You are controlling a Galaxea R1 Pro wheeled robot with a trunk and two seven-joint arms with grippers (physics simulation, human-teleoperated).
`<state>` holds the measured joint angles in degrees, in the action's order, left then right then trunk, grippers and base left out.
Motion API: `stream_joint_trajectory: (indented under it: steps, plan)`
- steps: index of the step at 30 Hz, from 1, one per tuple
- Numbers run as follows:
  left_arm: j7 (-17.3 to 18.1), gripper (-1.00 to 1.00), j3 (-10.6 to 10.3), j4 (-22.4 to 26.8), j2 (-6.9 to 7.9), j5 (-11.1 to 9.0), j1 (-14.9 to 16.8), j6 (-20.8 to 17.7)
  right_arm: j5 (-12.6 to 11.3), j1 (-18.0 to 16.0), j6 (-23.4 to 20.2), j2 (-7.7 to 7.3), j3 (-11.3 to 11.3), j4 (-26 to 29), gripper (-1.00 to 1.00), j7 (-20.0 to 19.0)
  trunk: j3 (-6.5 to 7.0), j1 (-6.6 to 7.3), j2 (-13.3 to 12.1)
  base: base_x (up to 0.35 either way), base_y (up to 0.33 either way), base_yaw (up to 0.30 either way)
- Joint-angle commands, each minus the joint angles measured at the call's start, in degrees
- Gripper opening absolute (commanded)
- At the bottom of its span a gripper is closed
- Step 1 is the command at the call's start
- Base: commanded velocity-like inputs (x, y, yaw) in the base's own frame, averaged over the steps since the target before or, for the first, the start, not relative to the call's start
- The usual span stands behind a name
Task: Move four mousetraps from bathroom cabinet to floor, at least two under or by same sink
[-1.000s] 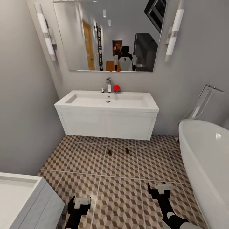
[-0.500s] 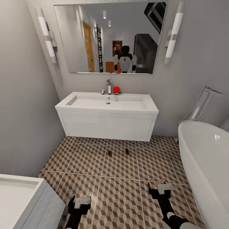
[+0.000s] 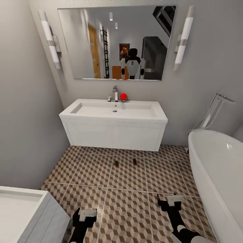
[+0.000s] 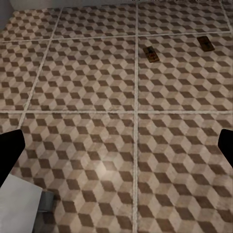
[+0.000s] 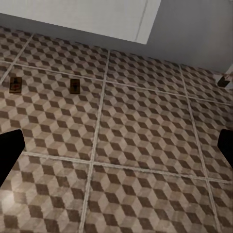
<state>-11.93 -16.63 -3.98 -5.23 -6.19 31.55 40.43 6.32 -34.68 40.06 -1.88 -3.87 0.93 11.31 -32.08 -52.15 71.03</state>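
Facing the sink across the bathroom floor; two mousetraps lying on the tiles just in front of it, one left of the other, long axes pointing toward the sink; both well ahead of the left gripper and right gripper, roughly midway between the arms; both sets of fingers spread wide, holding nothing; likely two more traps to fetch from elsewhere.

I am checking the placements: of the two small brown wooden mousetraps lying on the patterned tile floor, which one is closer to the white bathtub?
The right-hand small brown wooden mousetrap, lying on the same tile as the other mousetrap, is closer to the white bathtub.
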Motion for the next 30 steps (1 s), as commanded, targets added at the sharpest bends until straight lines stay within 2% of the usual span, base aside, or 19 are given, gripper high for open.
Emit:
stream_joint_trajectory:
  steps: [1,30]
  plan:
    - [0.0,1.0,-0.5,-0.2,-0.06,-0.6,0.1,0.3,0.5,0.0,0.0,-0.03,-0.4,-0.1,1.0,0.6,0.13,0.23,-0.4,0.0,0.0,0.0]
    - [0.0,1.0,-0.5,-0.3,-0.23,-0.6,0.1,0.3,0.5,0.0,0.0,-0.06,-0.4,-0.1,1.0,0.6,5.34,6.6,-12.0,0.0,0.0,0.0]
